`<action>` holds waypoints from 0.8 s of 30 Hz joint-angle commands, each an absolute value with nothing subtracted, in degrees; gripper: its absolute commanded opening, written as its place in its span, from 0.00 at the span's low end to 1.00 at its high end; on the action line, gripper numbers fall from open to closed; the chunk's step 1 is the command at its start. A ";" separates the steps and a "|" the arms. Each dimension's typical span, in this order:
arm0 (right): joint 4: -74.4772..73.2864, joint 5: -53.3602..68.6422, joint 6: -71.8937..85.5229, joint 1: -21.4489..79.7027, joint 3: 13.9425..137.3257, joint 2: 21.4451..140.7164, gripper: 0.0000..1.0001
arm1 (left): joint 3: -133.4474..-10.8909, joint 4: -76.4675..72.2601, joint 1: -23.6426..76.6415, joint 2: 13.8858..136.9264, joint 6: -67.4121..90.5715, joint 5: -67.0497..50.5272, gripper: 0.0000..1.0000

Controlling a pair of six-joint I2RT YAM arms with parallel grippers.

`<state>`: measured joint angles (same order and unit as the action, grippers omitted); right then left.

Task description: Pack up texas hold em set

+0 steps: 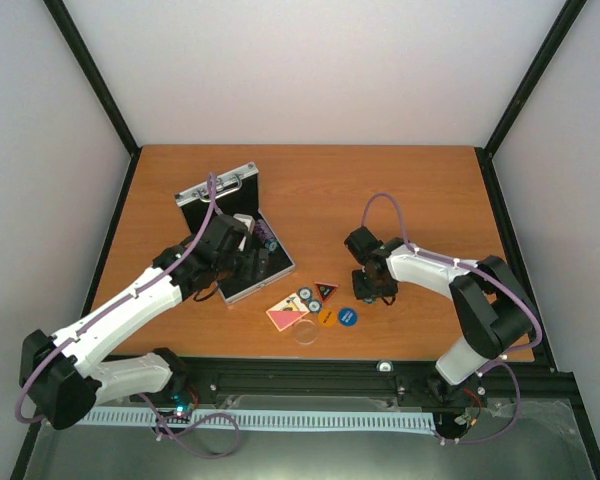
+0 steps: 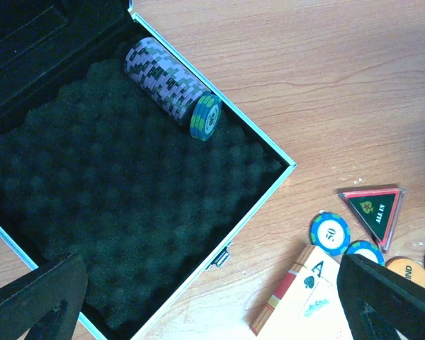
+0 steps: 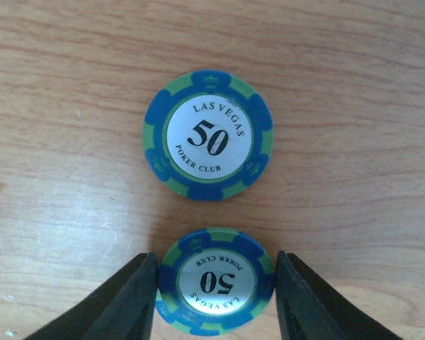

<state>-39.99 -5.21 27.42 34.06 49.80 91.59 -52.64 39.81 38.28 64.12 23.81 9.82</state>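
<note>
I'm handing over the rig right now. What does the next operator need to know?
Left pincer: open, empty, over the open case.
Right pincer: fingers flank a 50 chip lying flat on the table; grip unclear.
Done: one chip stack in the case.
Left: second 50 chip, two chips by the card deck, triangle, orange disc, blue disc, clear disc, all loose on the table; then shut the case.

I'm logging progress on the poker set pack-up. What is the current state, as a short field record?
case: open, foam-lined
inside: one chip stack on its side along the rim
left hand: open, empty, over the foam
right hand: around near 50 chip
loose: far 50 chip, two chips by card deck, triangle, orange disc, blue disc, clear disc
</note>
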 commanded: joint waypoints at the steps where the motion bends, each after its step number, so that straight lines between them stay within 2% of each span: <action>1: -39.12 -5.76 27.69 34.36 49.04 93.43 0.50 | -53.15 38.76 38.41 64.36 24.17 9.62 1.00; 4: -38.96 -5.78 27.72 34.37 49.05 93.51 0.58 | -53.09 38.90 38.41 64.28 24.21 9.67 1.00; 24: -42.19 -6.64 27.09 34.69 52.54 88.71 0.59 | -52.59 38.59 38.40 63.65 24.43 9.54 1.00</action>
